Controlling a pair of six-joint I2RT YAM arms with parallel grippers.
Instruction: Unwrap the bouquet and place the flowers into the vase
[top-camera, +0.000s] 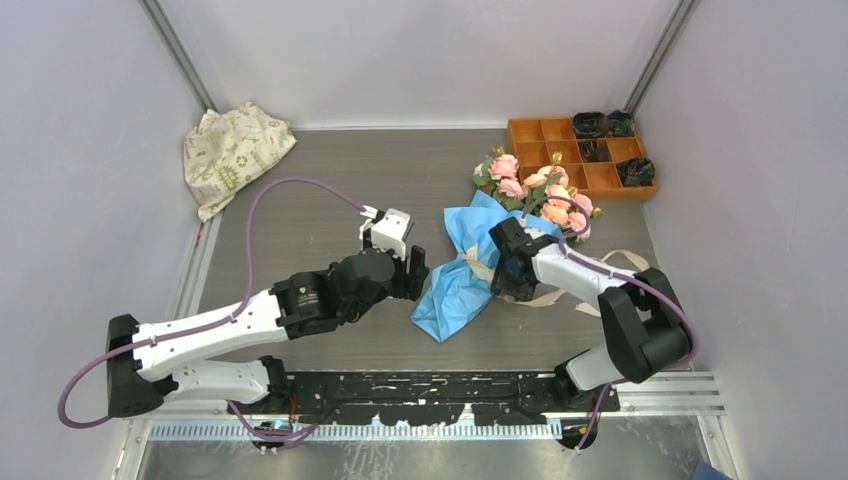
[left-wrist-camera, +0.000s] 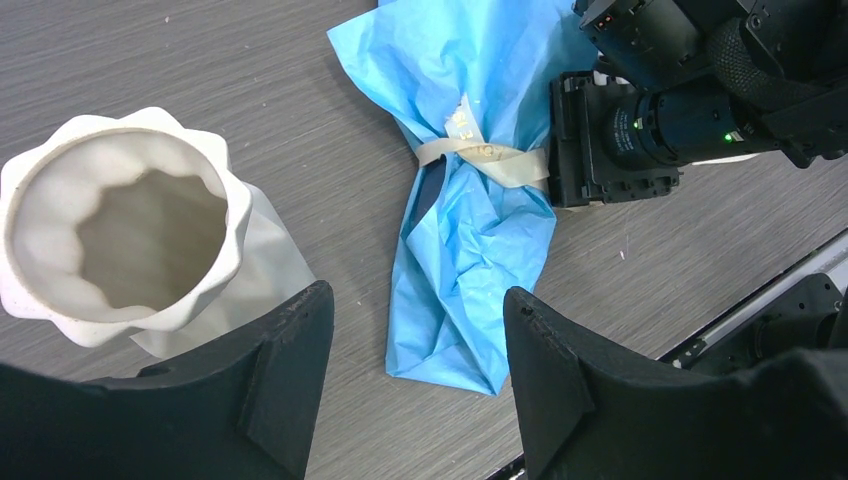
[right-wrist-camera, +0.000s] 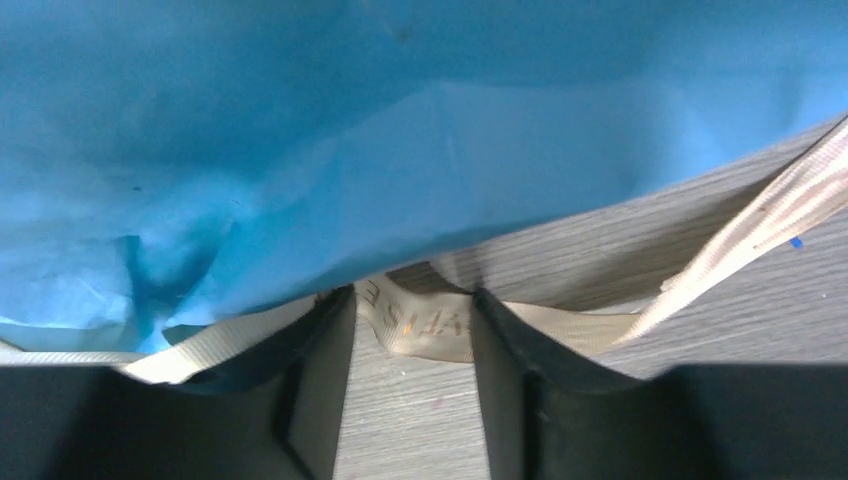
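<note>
Right wrist: your right gripper (right-wrist-camera: 412, 300) straddles the ribbon (right-wrist-camera: 420, 325), fingers (right-wrist-camera: 315, 400) apart, nothing pinched, likely to untie the bouquet (top-camera: 460, 280); left gripper (left-wrist-camera: 418, 300) hovers open at its 9 o'clock.

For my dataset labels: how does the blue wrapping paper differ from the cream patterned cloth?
The blue wrapping paper is plain; the cream patterned cloth carries green prints. A beige ribbon ties the paper around pink roses; the cloth is loose. The paper lies near the middle, at the right gripper; the cloth lies in the far left corner. Both are crumpled on the grey table.
</note>
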